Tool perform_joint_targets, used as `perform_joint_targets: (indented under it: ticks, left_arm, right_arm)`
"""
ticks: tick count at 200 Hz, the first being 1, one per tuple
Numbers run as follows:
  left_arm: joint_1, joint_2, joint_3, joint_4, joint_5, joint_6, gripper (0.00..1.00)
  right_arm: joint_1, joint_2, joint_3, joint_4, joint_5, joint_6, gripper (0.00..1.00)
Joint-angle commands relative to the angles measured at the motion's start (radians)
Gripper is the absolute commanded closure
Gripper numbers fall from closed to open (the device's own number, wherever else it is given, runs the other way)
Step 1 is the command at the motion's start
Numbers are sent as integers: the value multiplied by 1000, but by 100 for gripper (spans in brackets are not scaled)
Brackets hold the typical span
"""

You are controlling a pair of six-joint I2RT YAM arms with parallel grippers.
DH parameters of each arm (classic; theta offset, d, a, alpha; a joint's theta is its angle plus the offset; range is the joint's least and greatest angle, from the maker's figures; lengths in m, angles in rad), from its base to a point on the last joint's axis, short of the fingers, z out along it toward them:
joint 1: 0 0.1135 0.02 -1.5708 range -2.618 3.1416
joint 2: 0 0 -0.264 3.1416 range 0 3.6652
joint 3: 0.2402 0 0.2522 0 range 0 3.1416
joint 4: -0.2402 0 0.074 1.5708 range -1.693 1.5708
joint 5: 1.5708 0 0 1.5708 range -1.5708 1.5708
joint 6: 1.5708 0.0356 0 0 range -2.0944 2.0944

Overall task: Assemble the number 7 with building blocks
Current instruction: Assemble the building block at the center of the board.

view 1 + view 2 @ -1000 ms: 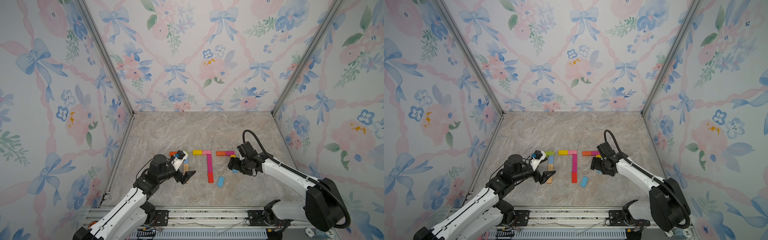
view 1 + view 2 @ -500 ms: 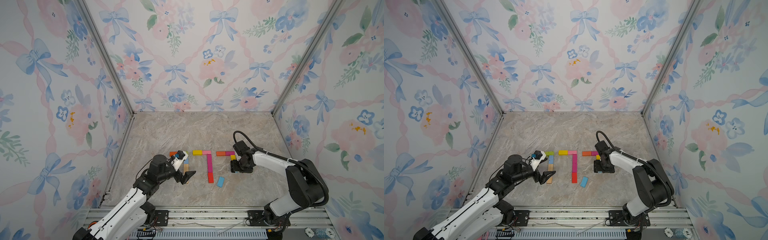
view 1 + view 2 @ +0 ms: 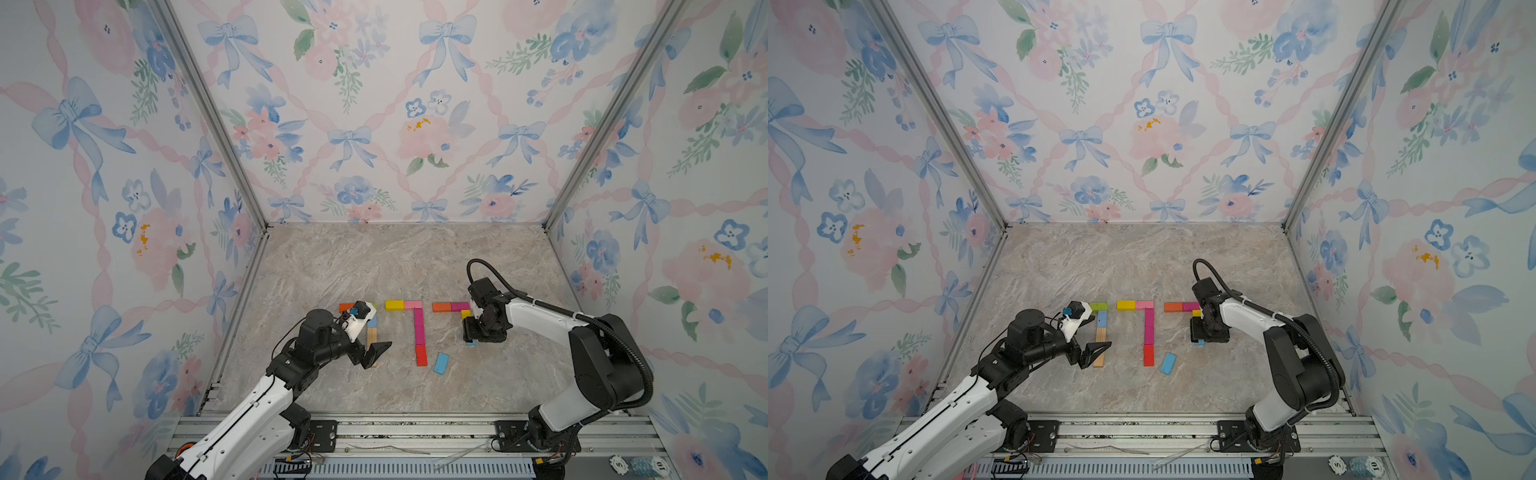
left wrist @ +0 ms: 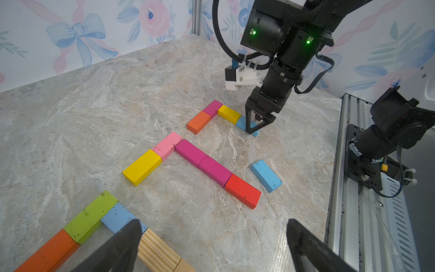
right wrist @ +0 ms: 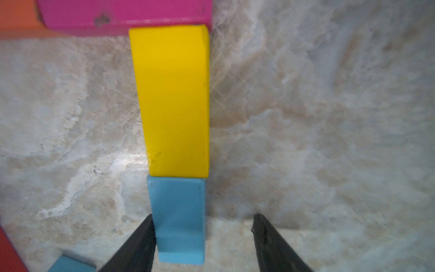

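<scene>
Here the blue block (image 5: 177, 212) butts lengthwise against the yellow block (image 5: 174, 99), right jaws spread astride it, left jaws wide.

Right gripper (image 3: 1204, 337) sits low over the rightmost seven's stem, a blue block (image 3: 1201, 343) peeking out beneath. Left gripper (image 3: 1096, 353) hovers, jaws spread, over the wooden block (image 3: 1099, 333). A loose blue block (image 3: 1168, 363) lies beside the red block (image 3: 1148, 355).

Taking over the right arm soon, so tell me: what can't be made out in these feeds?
Blue block at the right gripper: in both top views the gripper body covers nearly all.
Wood blocks of the left seven: the left gripper overlaps them in both top views; the left wrist view's edge cuts them off.
Orange block there: mostly behind the wrist camera in a top view.
</scene>
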Motion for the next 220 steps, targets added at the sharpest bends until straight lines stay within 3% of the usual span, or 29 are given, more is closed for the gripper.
perform_joint_targets:
  ticks: [1,165,195,220]
  left_arm:
    - [-4,1,2,-5,-3,13,2]
    - [-4,-1,3,-5,-3,12,2]
    - [-4,-1,2,-4,-3,13,2]
    - [-4,2,3,-5,-1,14,2]
  right_arm:
    - [-12,36,7,29,-20,-18,34]
    - [-9,88,8,60,-49,-17,38]
    - [-8,88,17,53,-47,-21,29]
    - [13,-6,39,26,-14,-30,25]
